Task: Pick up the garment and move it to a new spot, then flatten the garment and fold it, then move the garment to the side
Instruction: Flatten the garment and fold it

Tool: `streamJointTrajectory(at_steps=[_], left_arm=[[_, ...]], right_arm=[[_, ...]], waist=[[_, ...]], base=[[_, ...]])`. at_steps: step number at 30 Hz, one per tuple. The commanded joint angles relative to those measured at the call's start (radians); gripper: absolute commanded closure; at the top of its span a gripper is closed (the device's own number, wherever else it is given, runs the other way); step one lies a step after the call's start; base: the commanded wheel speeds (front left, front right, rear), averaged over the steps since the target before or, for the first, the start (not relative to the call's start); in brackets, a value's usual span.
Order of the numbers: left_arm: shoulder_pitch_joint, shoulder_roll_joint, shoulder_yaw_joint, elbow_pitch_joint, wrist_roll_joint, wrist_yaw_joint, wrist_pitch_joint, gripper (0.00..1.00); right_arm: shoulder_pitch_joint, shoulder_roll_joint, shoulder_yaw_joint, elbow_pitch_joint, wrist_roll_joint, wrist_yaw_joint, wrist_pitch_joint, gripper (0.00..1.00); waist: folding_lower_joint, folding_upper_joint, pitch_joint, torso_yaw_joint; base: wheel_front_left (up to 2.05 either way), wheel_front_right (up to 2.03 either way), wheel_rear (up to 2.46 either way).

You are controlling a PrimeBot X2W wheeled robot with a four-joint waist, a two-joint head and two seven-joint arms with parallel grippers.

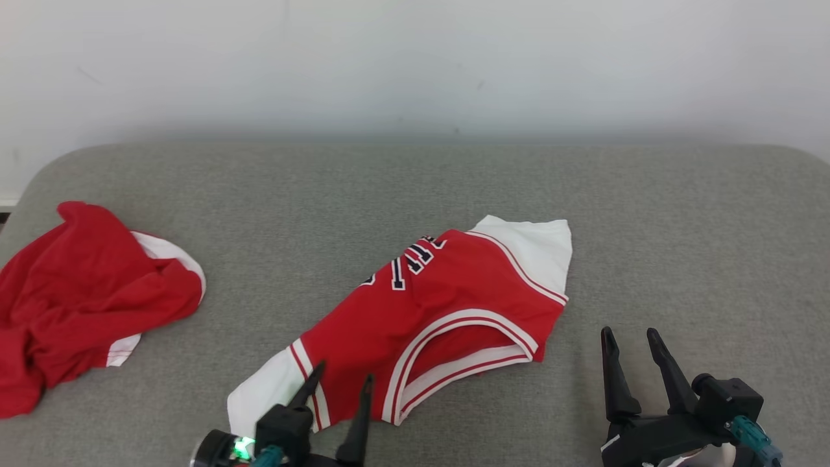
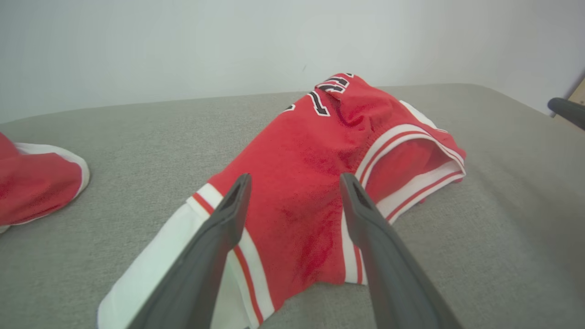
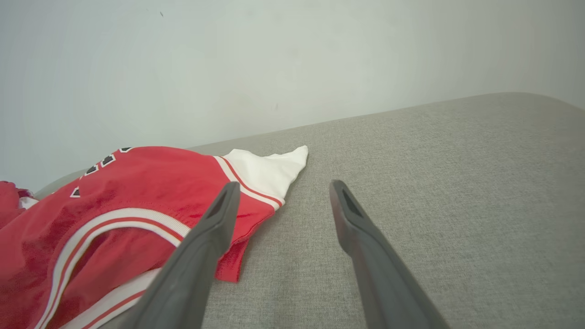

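Note:
A red jersey (image 1: 428, 305) with white sleeves, striped trim and black lettering lies loosely folded mid-surface, neck opening toward me. It also shows in the left wrist view as the jersey (image 2: 311, 183) and in the right wrist view as the jersey (image 3: 123, 210). My left gripper (image 1: 342, 379) hangs open over the jersey's near-left white sleeve, fingers (image 2: 228, 214) straddling red cloth, nothing held. My right gripper (image 1: 629, 334) stands open just right of the jersey's near corner, over bare fabric, empty; in its own view the gripper (image 3: 281, 185) points past the white sleeve tip.
A second red garment (image 1: 84, 292) with white trim lies crumpled at the far left. The grey padded surface (image 1: 681, 227) spreads wide to the right and behind the jersey. A pale wall (image 1: 415, 65) rises past its far edge.

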Motion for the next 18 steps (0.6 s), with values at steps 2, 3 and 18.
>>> streamJointTrajectory(at_steps=[2,3,18], left_arm=[[-0.020,-0.015,-0.020,0.021,0.014,-0.011,0.004,0.00],[-0.026,-0.022,-0.031,0.035,0.017,-0.018,0.005,0.00],[-0.110,-0.080,-0.072,0.386,0.023,-0.060,-0.034,0.00]], right_arm=[[-0.005,-0.002,-0.001,-0.001,0.005,-0.002,0.000,0.00],[-0.009,-0.001,0.000,-0.001,0.005,-0.002,0.000,0.00],[-0.026,-0.001,0.002,0.006,0.004,-0.002,-0.008,0.00]], waist=[[0.0000,0.0000,0.013,-0.031],[0.0000,0.0000,0.017,-0.041],[0.0000,0.0000,0.048,-0.156]], base=[[0.00,0.00,0.00],[0.00,0.00,0.00],[0.00,0.00,0.00]])
